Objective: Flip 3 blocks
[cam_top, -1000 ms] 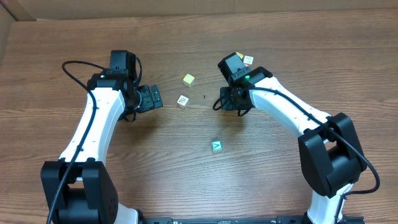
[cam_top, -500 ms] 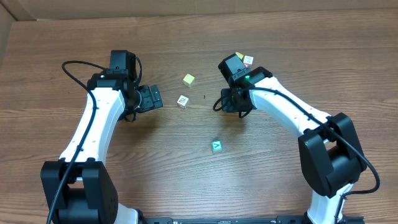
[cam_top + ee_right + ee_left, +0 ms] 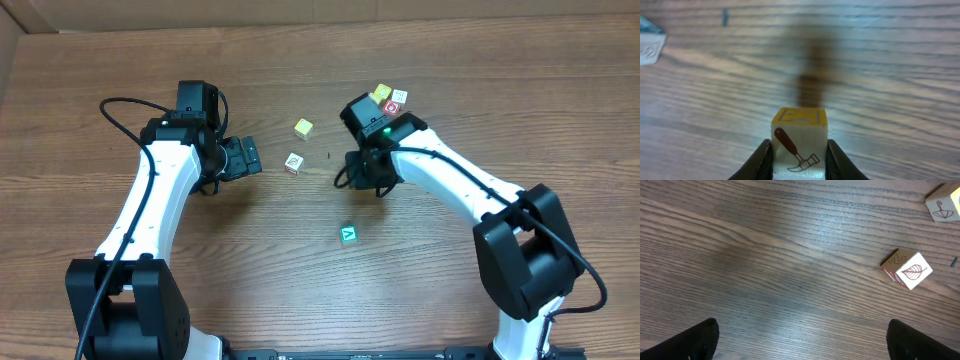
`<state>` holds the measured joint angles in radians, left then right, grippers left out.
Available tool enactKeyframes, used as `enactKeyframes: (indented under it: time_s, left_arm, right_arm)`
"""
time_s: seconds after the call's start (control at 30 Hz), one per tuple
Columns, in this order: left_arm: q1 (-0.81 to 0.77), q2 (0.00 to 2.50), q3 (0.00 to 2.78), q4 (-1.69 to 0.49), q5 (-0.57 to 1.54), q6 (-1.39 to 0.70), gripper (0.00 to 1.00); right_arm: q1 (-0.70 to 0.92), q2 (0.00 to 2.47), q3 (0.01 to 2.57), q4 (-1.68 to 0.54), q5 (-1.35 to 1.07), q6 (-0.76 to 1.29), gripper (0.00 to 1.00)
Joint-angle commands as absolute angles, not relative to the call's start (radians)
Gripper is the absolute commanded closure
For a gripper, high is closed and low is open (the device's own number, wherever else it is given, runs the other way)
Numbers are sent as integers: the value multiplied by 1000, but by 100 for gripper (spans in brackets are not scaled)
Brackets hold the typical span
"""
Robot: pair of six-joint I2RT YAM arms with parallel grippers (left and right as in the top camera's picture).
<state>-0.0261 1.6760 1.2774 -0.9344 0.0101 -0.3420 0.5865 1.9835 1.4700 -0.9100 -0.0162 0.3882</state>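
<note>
My right gripper [image 3: 799, 159] is shut on a white-faced block [image 3: 799, 136] with a brown rake picture and a yellow top, held just above the table. From overhead that gripper [image 3: 352, 177] hangs mid-table and hides the block. A white block with a leaf drawing [image 3: 293, 163] [image 3: 906, 270] lies left of it. The teal-edged block [image 3: 348, 235] with a teal letter sits nearer the front. My left gripper [image 3: 249, 157] [image 3: 802, 347] stands wide open, left of the leaf block, with nothing between its fingers.
A yellow cube [image 3: 303, 128] [image 3: 944, 206] lies behind the leaf block. At the back right sit a yellow cube [image 3: 382, 93], a white one [image 3: 400, 95] and a red-faced one [image 3: 392, 107]. A teal-edged white block [image 3: 649, 46] shows at the right wrist view's left edge.
The right arm has moved left and toward the front with the rake block, uncovering the cubes at the back right. The left arm has not moved.
</note>
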Motion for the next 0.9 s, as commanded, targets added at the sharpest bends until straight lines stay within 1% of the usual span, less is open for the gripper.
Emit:
enactKeyframes:
  time_s: [0.0, 0.43, 0.63, 0.73, 0.87]
  left_arm:
    - [-27, 1679, 1291, -934, -1, -356, 0]
    - [-26, 1679, 1291, -934, -1, -356, 0]
    - [-27, 1679, 1291, -934, -1, -356, 0]
    - [-27, 1679, 1291, -934, -1, -356, 0]
    - [-27, 1679, 1291, -934, -1, -356, 0]
  right_arm:
    - [618, 1953, 1488, -912, -40, 389, 74]
    - [731, 1953, 1488, -1011, -187, 396, 75]
    - [760, 1953, 1488, -1039, -189, 398, 75]
    - [768, 1953, 1487, -1038, -198, 453, 75]
    - [785, 1953, 1487, -1022, -206, 464, 75]
